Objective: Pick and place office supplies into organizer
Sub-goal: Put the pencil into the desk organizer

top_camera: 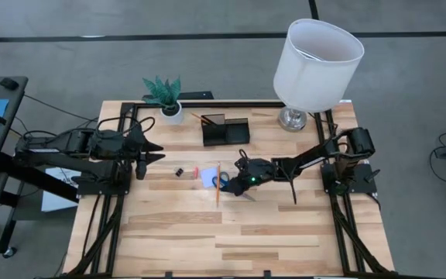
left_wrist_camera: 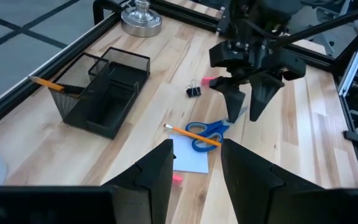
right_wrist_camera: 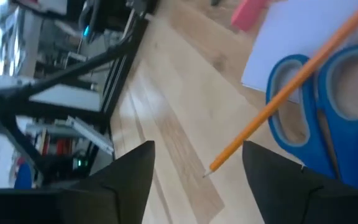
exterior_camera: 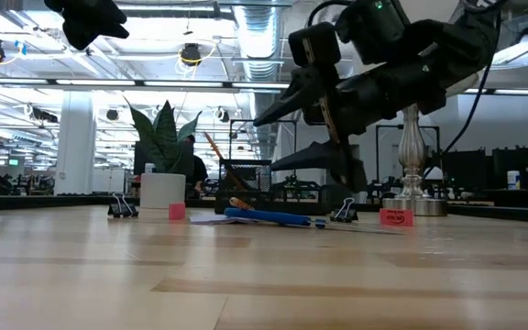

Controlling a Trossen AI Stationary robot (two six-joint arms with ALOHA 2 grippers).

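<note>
On the table (top_camera: 176, 232): one scissors (top_camera: 223, 180), two pencils (top_camera: 217, 184).

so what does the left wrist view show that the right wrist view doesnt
Only the left wrist view shows the black organizer with one pencil leaning in it, a binder clip, the lamp base and the right end effector, open above the scissors. Only the right wrist view shows the table's left edge and the left arm's frame beyond it. Both show the blue-handled scissors, the loose pencil lying across them and the pale note pad.

blue scissors (left_wrist_camera: 207, 132), orange pencil (left_wrist_camera: 192, 134)
</note>
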